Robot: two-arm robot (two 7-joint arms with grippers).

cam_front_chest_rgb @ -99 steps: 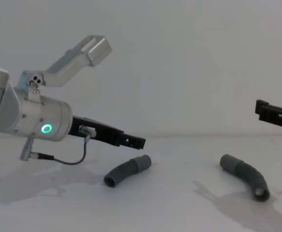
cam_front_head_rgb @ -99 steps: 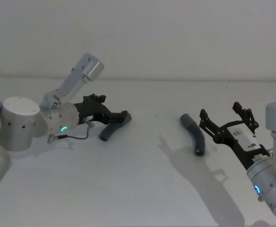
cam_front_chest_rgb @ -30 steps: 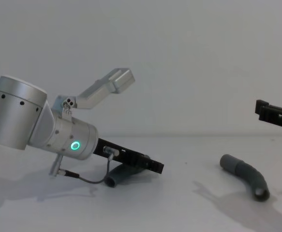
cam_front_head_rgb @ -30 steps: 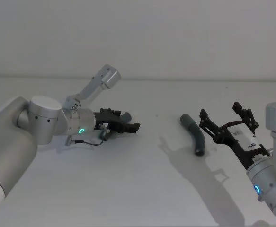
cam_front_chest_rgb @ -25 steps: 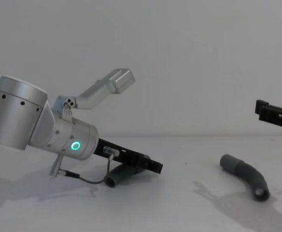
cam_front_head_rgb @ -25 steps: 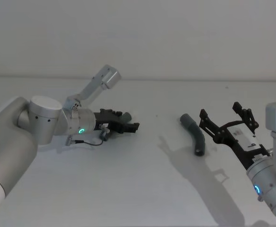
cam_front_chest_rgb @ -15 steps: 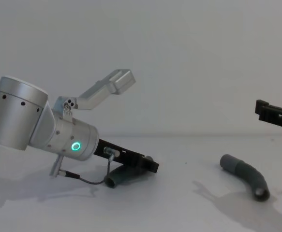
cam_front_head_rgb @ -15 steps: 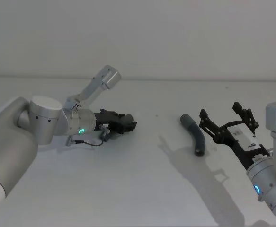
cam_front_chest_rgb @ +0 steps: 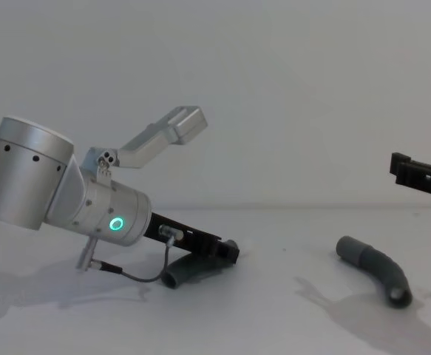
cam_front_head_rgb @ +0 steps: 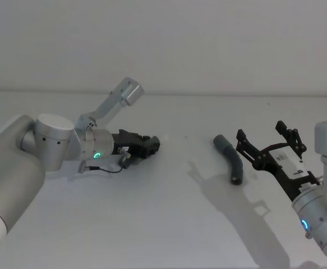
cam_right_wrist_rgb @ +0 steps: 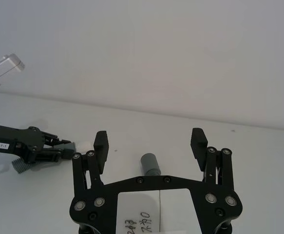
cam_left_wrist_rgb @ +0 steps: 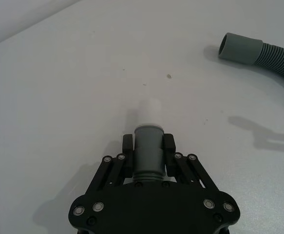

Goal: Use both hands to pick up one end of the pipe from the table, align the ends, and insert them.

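Left wrist view: left tool [cam_left_wrist_rgb: 148, 144] clamps pipe [cam_left_wrist_rgb: 148, 158]; right tool [cam_right_wrist_rgb: 150, 136] hovers.

A bare, pale grey wall [cam_front_head_rgb: 208, 39] stands behind, evenly lit.

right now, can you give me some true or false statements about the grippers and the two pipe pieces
1. The left gripper is shut on the left pipe piece. True.
2. The right gripper is holding the right pipe piece. False: it is open and apart from that piece.
3. The two pipe pieces are joined end to end. False: they are well apart and not touching.
4. The right pipe piece lies on the table. True.
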